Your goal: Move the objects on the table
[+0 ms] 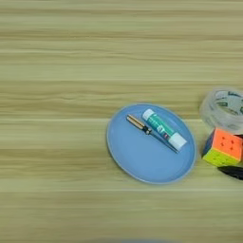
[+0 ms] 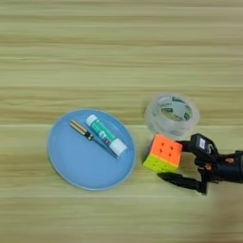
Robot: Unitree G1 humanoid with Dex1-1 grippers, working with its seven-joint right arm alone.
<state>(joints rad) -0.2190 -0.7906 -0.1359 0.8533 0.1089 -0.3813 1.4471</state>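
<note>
On the table (image 2: 118, 52), the multicoloured puzzle cube (image 2: 163, 153) stands just right of a blue plate (image 2: 71, 163). A white glue stick with a green label (image 2: 106, 135) lies in the plate. Beside it is the thin screwdriver (image 2: 80, 130) with its tan handle. My right gripper (image 2: 178, 162) reaches in from the right edge and is open. One black finger sits at the cube's upper right corner and the other runs just below the cube's lower right side. In the left eye view only the lower fingertip (image 1: 231, 172) shows, beside the cube (image 1: 223, 148).
A clear tape roll (image 2: 172, 114) lies flat directly behind the cube, close to the upper finger. The plate's rim (image 1: 111, 152) nearly meets the cube's left side. Bare wood stretches across the far half and the left of the table.
</note>
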